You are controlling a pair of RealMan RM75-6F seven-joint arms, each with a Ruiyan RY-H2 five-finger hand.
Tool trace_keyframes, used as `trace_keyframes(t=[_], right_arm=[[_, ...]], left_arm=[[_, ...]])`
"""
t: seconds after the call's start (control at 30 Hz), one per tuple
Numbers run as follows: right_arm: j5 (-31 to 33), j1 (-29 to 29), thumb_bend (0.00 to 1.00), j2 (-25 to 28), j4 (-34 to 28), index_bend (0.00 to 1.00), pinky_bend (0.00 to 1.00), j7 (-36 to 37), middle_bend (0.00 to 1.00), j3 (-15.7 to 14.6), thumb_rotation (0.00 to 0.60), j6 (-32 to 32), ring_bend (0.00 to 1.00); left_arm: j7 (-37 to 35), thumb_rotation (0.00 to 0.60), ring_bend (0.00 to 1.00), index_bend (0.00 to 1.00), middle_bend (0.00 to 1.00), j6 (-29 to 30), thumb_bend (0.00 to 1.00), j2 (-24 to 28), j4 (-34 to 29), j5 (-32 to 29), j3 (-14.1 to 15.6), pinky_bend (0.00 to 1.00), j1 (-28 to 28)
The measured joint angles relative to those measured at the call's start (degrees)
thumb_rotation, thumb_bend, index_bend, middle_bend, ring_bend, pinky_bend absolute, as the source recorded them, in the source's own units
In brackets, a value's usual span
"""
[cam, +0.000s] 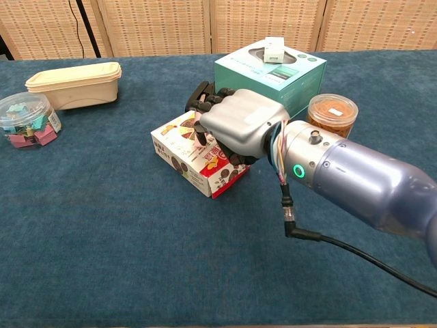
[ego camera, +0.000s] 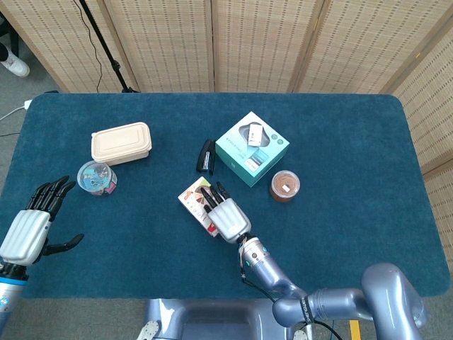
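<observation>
My right hand (cam: 235, 126) lies palm-down over the red-and-white snack box (cam: 194, 157), fingers (cam: 202, 102) draped across its top face and seemingly touching it; whether they clamp the box I cannot tell. From the head view, the same hand (ego camera: 225, 212) covers much of the box (ego camera: 192, 198), which lies flat near the middle of the blue table (ego camera: 340, 142). Just beyond it stand a teal carton (cam: 270, 75) and a black stapler (ego camera: 206, 156); a round brown-lidded tub (cam: 332, 113) sits to the right. My left hand (ego camera: 32, 223) hovers over the table's near left part, fingers spread, holding nothing. A beige lunch box (ego camera: 121, 143) and a clear jar of clips (ego camera: 97, 177) sit close together.
</observation>
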Motion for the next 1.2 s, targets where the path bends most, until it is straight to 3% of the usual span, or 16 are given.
trace_keyframes(t=[1.2], right_arm=[[-2.82, -0.16, 1.0, -3.02, 2.43, 0.3, 0.0, -5.09, 0.0, -0.02, 0.6, -0.15, 0.0]], left_arm=[[-0.83, 0.6, 0.0, 0.0, 0.0, -0.03, 0.19, 0.24, 0.08, 0.71, 0.08, 0.0, 0.29]])
